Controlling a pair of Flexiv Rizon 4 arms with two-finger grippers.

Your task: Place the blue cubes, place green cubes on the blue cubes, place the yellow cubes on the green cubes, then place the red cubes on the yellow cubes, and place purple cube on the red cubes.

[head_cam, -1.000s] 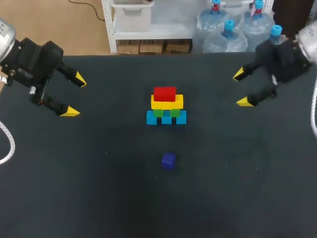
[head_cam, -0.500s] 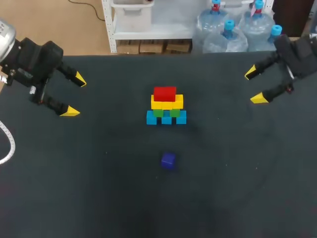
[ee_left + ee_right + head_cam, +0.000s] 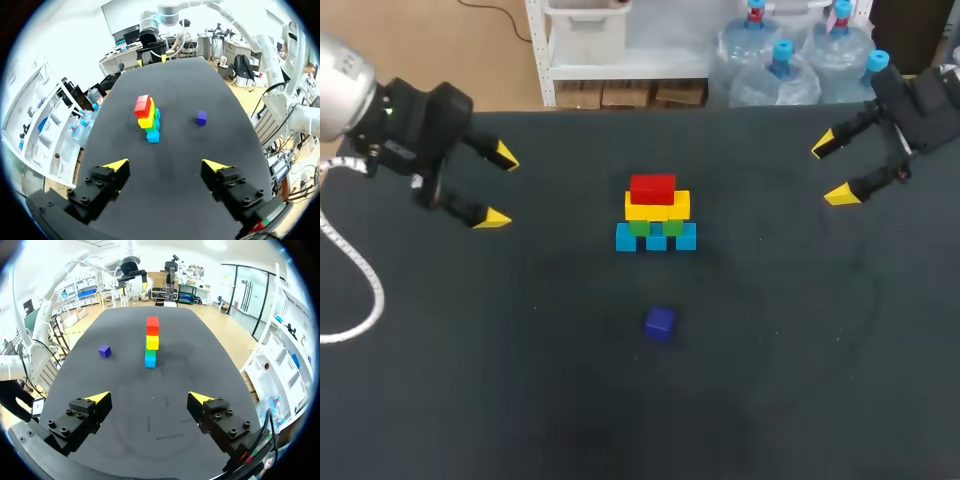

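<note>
Head view: stack sits centre frame, a little above the middle. Blue cubes [image 3: 686, 237] form the base, with green cubes [image 3: 672, 228] on them, then yellow cubes [image 3: 657, 206], and red cubes [image 3: 653, 188] on top. Purple cube [image 3: 660, 322] lies alone on the table [image 3: 520, 380], lower in frame than the stack and well apart from it.

Left gripper [image 3: 500, 186] is at upper left, fingers spread wide and holding nothing. Right gripper [image 3: 831, 171] is at upper right near the table's far edge, also spread wide and holding nothing. A broad stretch of dark tabletop lies between each gripper and the stack, and more open surface runs across the lower half of the frame.

Left wrist view: left gripper [image 3: 166, 164] is wide, with the stack and purple cube [image 3: 201, 117] ahead of it. Right wrist view: right gripper [image 3: 149, 397] is wide, with the stack straight ahead and the purple cube [image 3: 104, 350] off to one side of it.
</note>
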